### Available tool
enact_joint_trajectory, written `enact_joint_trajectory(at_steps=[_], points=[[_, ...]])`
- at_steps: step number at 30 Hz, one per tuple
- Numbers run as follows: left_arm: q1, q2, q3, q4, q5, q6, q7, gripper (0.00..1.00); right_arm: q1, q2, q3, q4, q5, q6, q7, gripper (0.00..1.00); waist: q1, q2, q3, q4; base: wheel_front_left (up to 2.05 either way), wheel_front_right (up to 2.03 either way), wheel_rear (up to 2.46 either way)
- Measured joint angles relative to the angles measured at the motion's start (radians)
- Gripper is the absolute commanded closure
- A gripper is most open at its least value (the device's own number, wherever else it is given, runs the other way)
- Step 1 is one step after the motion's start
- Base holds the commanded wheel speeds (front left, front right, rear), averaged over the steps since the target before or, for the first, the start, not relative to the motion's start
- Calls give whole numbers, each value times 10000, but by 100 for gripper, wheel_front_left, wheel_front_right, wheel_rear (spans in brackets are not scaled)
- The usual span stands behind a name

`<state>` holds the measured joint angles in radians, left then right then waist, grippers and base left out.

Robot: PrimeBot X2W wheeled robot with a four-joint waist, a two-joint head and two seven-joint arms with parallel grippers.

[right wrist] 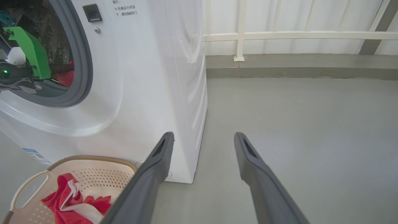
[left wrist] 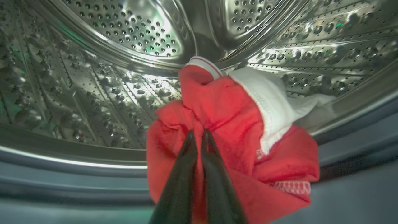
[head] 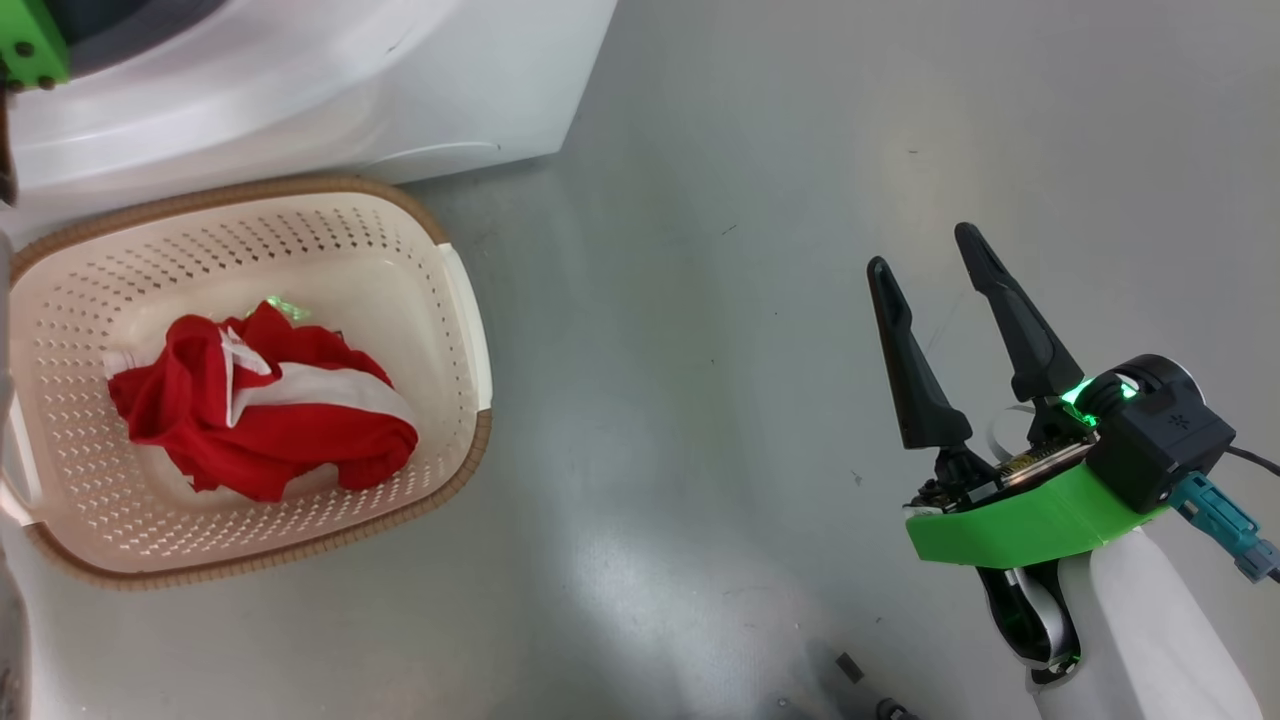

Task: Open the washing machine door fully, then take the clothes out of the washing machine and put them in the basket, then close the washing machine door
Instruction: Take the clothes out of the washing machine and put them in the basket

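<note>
Washer [right wrist: 149,77] is standing at far left, a big white box with a grey ring [right wrist: 84,62] lining its round opening. Grey floor [head: 750,300] is spreading out to the right, and a white rail [right wrist: 279,35] is running along the far wall. Steel drum [left wrist: 140,34] is surrounding the left gripper [left wrist: 198,132], which is reaching in through the opening, its green bracket [right wrist: 29,53] sitting in the doorway.

Basket [head: 455,300] is sitting on the floor just in front of the washer, near left, holding a bunched heap of red-and-white clothes [head: 260,410]. Right gripper [head: 921,245] is hovering over bare floor, well apart from the basket on the right, fingers spread wide and gripping nothing.

Left gripper's fingers are pinching together on a red garment [left wrist: 224,124], with the fabric bulging round both tips and hiding part of the drum wall behind. That garment is lying at the drum's front lip. Its white panel is draping off to one side and its lower folds are overlapping the ring in the left wrist view.
</note>
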<state>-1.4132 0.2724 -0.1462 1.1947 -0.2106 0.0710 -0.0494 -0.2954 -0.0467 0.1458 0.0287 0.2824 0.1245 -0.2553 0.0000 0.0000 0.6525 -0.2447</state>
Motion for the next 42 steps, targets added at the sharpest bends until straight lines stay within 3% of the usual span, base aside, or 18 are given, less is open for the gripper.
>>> enact_joint_trajectory(at_steps=[12,21,30,42], points=[[241,0,-128,-849,-69,-291,-1797,100,-4,-2,-8,23,71,0,0,0,0,0,-45,291,0,0,0],[1409,-44,48,-2151,-493,-470,-2004,100,-5,-4,-4,98,54,0,0,0,0,0,-310,599,0,0,0],[3414,-146,491,-4686,-671,-518,-2019,100,1,-10,-8,192,-13,0,0,0,0,0,-849,779,0,0,0],[6020,-190,729,-6376,-1007,-449,-2046,100,213,-23,-52,303,-17,0,0,0,0,0,-1773,931,0,0,0]])
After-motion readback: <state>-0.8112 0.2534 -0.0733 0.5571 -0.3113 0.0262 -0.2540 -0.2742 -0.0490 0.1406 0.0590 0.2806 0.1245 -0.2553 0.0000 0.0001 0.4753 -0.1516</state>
